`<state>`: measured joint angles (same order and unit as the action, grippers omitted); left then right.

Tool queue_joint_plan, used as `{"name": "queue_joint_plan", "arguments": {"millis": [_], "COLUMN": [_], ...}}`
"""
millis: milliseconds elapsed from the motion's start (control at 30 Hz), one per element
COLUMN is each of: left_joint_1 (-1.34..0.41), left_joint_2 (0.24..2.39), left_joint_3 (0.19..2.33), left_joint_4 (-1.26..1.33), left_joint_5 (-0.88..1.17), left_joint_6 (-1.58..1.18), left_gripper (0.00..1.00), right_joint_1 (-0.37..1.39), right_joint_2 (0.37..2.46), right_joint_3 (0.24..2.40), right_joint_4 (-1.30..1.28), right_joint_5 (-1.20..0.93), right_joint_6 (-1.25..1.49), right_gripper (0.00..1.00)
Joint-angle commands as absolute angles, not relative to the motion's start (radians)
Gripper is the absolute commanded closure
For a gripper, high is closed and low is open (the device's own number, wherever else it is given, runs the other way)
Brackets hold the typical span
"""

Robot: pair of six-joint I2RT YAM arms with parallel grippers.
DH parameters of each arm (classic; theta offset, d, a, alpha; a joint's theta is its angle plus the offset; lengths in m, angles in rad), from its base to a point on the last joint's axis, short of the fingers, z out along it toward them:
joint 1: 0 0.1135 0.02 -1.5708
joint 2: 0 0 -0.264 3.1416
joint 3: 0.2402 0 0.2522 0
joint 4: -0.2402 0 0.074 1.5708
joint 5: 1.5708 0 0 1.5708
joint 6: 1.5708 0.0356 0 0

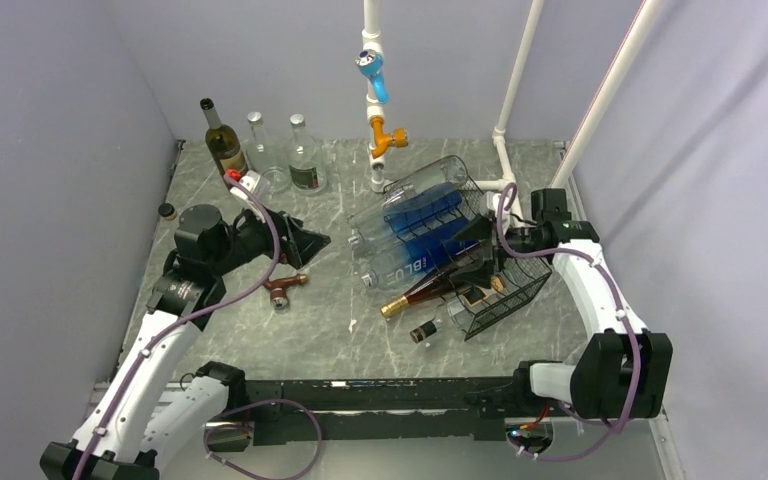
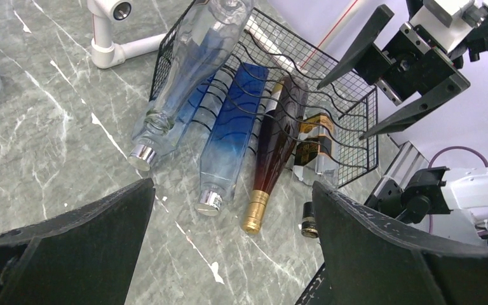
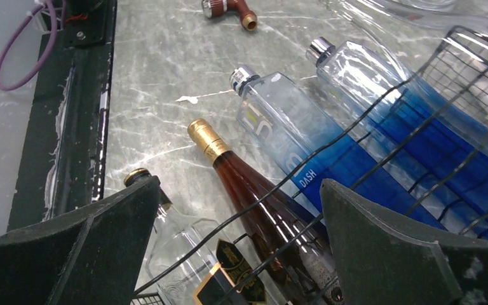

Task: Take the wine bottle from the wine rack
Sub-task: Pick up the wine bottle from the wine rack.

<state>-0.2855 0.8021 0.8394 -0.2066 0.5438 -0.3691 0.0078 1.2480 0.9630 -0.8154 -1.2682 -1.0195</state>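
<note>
Sitting on the right half of the grey table [image 1: 290,340], the rack [image 1: 525,285] is holding several bottles side by side under its wavy wires, their necks all poking out of its open side toward the left arm. The right gripper [image 1: 482,250] is hovering just above the rack's top mesh, fingers spread as wide as they go and nothing between them, and its wrist camera is looking down through the wires. The left gripper [image 1: 305,243] is hanging over bare table well left of the rack, likewise fully spread and gripping nothing, and is facing the bottle necks.

The wine bottle [image 1: 430,292] is lying in the rack: dark amber body under the wires, gold-foil neck resting out on the table. It is lying between a blue bottle [image 1: 415,262] and a small flask [image 1: 438,322] (black cap, black-and-gold label). Three upright bottles [image 1: 265,150] are standing at the far left corner, and a brown fitting [image 1: 283,290] is lying near the left gripper.
</note>
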Motion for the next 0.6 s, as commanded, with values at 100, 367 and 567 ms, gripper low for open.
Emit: {"name": "queue_joint_plan", "arguments": {"millis": [100, 367, 567], "left_joint_1": [-0.288, -0.288, -0.288], "left_joint_2": [0.798, 0.784, 0.763], "left_joint_3": [0.833, 0.796, 0.764], "left_joint_4": [-0.205, -0.172, -0.169], "left_joint_5": [0.617, 0.666, 0.671], "left_joint_6": [-0.328, -0.374, -0.433], "left_gripper": [0.0, 0.01, 0.0], "right_joint_1": [-0.063, -0.155, -0.243], "right_joint_2": [1.216, 1.235, 1.216], "right_joint_3": [0.958, 0.976, 0.955], "right_joint_4": [-0.769, -0.862, -0.857], "right_joint_5": [-1.336, -1.323, -1.334], "right_joint_6": [-1.012, -1.147, -1.166], "right_gripper": [0.0, 0.0, 0.0]}}
